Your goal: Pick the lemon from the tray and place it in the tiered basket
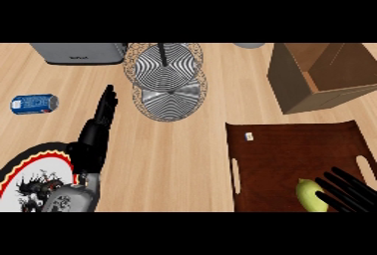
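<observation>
A yellow-green lemon [310, 195] lies on the dark brown tray [294, 149] near the middle of its width. My right hand [347, 190] comes in from the lower right with its fingers straight, open, just right of the lemon and nearly touching it. The tiered basket [167, 79] of wire mesh stands at the top centre, with a black centre post. My left hand [103, 117] is held edge-on at the left, fingers straight and pointing up the counter, holding nothing.
A blue can [34, 104] lies on its side at the far left. A grey appliance [80, 53] stands at the back left, an open cardboard box [320, 74] at the back right. A patterned plate [33, 179] sits at lower left.
</observation>
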Tool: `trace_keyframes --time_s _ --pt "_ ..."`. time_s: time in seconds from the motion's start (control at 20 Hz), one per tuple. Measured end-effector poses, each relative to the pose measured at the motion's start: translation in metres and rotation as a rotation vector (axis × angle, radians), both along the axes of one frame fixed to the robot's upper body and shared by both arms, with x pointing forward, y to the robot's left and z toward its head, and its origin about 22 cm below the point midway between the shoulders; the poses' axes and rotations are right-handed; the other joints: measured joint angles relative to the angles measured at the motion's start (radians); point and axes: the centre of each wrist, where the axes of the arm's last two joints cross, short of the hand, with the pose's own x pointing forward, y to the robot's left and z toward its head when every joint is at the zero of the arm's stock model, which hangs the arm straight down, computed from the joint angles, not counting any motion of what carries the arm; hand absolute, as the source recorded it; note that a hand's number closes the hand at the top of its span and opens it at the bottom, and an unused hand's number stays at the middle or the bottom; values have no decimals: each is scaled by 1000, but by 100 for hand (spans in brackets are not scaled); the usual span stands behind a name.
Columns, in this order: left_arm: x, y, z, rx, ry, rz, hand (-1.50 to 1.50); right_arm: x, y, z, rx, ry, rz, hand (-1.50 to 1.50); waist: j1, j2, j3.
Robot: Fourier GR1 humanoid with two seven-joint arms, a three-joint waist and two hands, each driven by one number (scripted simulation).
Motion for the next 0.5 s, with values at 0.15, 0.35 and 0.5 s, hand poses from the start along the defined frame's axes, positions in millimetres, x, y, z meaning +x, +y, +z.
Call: trace_keyframes --time_s 0.15,0.35,0.5 --pt "4 4 -3 -1 -4 -3 0 9 0 -4 -6 5 -2 -150 1 0 0" --pt "3 4 3 -1 -2 -2 0 17 11 -8 -1 6 12 -150 1 0 0" --pt "7 -2 4 -6 0 -3 0 18 15 -14 2 17 18 -150 0 0 0"
